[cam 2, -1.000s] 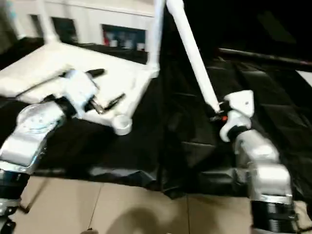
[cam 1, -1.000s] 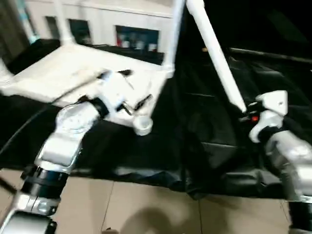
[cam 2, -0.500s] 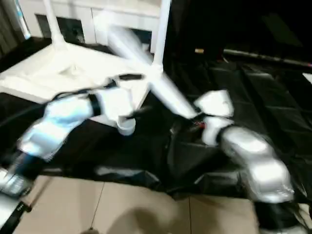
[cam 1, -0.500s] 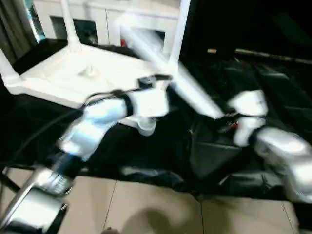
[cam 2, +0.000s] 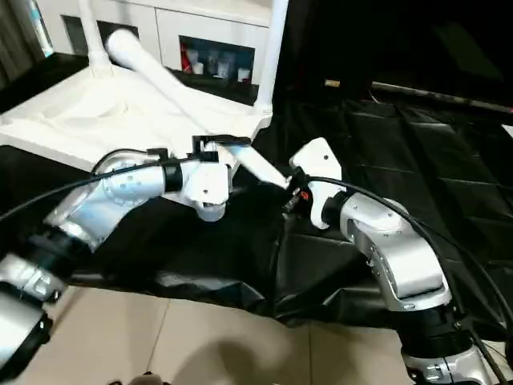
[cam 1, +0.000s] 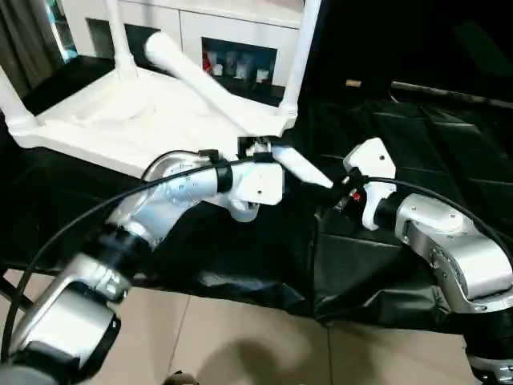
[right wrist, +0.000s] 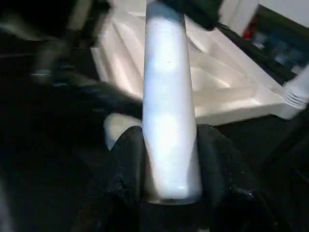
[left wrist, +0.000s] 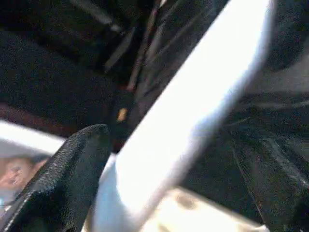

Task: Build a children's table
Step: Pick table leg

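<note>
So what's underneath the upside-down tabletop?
The tabletop lies on black sheeting that spreads out past its edges. Whatever is beneath that sheeting is covered, and the tabletop hides the sheeting directly under it.

Right pincer (right wrist: 169, 159) clamped tight; left pincer (cam 1: 258, 147) spread, arms converging.

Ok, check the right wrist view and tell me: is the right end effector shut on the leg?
Yes: the leg sits clamped between both black fingers of the right end effector.

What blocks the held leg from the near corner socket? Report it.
The left gripper and its wrist sit over the empty near corner socket, between it and the leg. The right gripper clamps the leg's lower end.
</note>
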{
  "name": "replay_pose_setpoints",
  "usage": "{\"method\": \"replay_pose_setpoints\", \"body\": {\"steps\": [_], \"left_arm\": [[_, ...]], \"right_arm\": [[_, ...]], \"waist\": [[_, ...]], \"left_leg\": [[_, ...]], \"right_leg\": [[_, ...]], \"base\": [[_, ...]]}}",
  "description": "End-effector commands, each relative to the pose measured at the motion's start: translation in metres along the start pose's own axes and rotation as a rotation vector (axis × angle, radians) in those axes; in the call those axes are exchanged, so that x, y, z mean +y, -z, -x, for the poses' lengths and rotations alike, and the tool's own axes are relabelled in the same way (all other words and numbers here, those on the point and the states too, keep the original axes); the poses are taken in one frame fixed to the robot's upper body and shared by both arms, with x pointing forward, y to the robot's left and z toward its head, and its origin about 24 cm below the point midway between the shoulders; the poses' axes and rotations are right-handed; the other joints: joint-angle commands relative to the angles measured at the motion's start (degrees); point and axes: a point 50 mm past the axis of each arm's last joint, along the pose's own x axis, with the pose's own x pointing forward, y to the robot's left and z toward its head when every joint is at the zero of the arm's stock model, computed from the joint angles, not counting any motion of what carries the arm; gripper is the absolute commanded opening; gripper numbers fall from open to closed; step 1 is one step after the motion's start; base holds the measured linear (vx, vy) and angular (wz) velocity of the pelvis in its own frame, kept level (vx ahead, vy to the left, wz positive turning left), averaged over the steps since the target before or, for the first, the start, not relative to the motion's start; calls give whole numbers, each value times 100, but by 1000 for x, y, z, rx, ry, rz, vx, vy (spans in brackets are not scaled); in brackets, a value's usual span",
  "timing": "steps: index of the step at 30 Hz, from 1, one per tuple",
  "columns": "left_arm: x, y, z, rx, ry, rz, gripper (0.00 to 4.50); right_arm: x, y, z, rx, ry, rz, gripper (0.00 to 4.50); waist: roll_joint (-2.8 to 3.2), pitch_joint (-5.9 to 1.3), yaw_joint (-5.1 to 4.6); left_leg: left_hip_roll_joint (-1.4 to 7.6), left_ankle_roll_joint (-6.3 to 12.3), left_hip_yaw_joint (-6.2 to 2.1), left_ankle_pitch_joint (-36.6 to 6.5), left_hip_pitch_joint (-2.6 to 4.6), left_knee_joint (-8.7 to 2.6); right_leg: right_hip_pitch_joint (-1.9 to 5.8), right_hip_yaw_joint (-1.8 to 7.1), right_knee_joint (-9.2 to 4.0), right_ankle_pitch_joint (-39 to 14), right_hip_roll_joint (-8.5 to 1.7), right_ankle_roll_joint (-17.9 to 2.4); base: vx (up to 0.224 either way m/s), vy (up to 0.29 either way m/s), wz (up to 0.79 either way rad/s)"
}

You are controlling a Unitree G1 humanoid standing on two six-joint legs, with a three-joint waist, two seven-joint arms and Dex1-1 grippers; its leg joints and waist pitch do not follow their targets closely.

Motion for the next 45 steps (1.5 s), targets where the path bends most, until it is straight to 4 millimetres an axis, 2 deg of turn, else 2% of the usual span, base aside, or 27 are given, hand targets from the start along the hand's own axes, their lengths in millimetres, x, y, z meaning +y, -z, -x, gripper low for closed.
{"method": "replay_pose_setpoints", "body": {"steps": [1,5,6,10,13,21,22,24,27,32,33,35,39,40,42,43,44,45], "left_arm": [[10,2,-1,21,-45,-25,450],[13,6,2,39,-87,-7,450],[13,7,2,39,-85,-7,421],[13,8,2,41,-98,9,411],[11,8,1,32,-99,13,375],[10,2,0,-22,-97,20,328],[10,2,0,-22,-93,22,315],[10,3,1,-26,-97,35,307],[10,4,2,-27,-99,48,277],[11,7,3,-18,-111,45,253],[12,7,3,-16,-113,42,231],[14,8,4,-13,-127,40,229],[17,11,5,-4,-134,48,186],[16,11,5,-1,-124,50,180],[15,11,4,-2,-120,51,171],[9,9,1,-14,-86,62,149],[7,9,0,-17,-76,65,145],[5,8,-2,-21,-71,84,144]], "right_arm": [[-1,-9,4,-23,-7,23,123],[-1,-10,5,-25,-8,17,123],[-1,-10,5,-24,-8,18,123],[0,-11,6,-26,-10,16,123],[-1,-12,6,-28,-10,14,123],[-3,-14,7,-27,-5,15,123],[-3,-15,7,-32,-5,11,158],[-6,-16,7,-43,8,-1,192],[-9,-18,8,-54,20,-7,212],[-14,-21,10,-69,44,-4,244],[-15,-22,11,-73,49,-5,262],[-18,-24,12,-89,67,-9,268],[-22,-29,14,-120,94,-19,310],[-23,-29,14,-125,99,-23,316],[-23,-29,14,-125,99,-24,327],[-23,-29,14,-127,99,-26,346],[-23,-29,14,-127,99,-27,349],[-24,-26,15,-123,112,-30,351]], "waist": [[16,-383,28],[9,-387,31],[8,-386,31],[9,-387,29],[-6,-385,30],[-15,-385,33],[-8,-384,35],[-17,-387,35],[-10,-386,34],[-15,-387,28],[-16,-385,29],[-10,-390,28],[-11,-391,28],[29,-394,30],[12,-399,26],[33,-396,23],[23,-401,22],[51,-400,22]], "left_leg": [[96,-73,28,-592,7,-341],[98,-75,29,-547,7,-334],[95,-65,31,-522,6,-334],[105,-75,26,-537,15,-337],[99,-61,30,-531,9,-334],[104,-55,29,-510,5,-333],[104,-54,30,-505,10,-332],[102,-45,31,-495,9,-331],[101,-53,36,-473,13,-328],[98,-56,35,-498,11,-328],[99,-58,35,-502,13,-329],[98,-67,35,-485,13,-328],[92,-70,36,-478,15,-327],[95,-77,31,-480,22,-328],[99,-82,31,-475,19,-327],[99,-86,32,-470,20,-329],[98,-82,33,-464,19,-326],[95,-88,35,-468,20,-326]], "right_leg": [[380,293,-381,-644,-413,-562],[383,297,-366,-581,-420,-621],[383,295,-364,-550,-416,-633],[376,292,-357,-545,-419,-672],[381,293,-360,-557,-421,-669],[380,295,-363,-632,-432,-635],[374,295,-362,-594,-429,-648],[382,295,-356,-575,-430,-656],[375,294,-351,-537,-427,-717],[382,294,-358,-585,-424,-661],[378,295,-363,-610,-425,-653],[380,295,-358,-576,-422,-652],[381,293,-356,-586,-420,-644],[375,294,-348,-559,-421,-661],[386,293,-345,-482,-423,-694],[382,294,-344,-404,-416,-723],[388,294,-340,-360,-415,-737],[388,298,-345,-298,-417,-767]], "base": [[0,0,0],[0,0,0],[0,0,0],[0,0,0],[0,0,0],[0,0,0],[0,0,0],[0,0,0],[0,0,0],[0,0,0],[0,0,0],[0,0,0],[0,0,0],[0,0,0],[0,0,0],[0,0,0],[0,0,0],[0,0,0]]}}
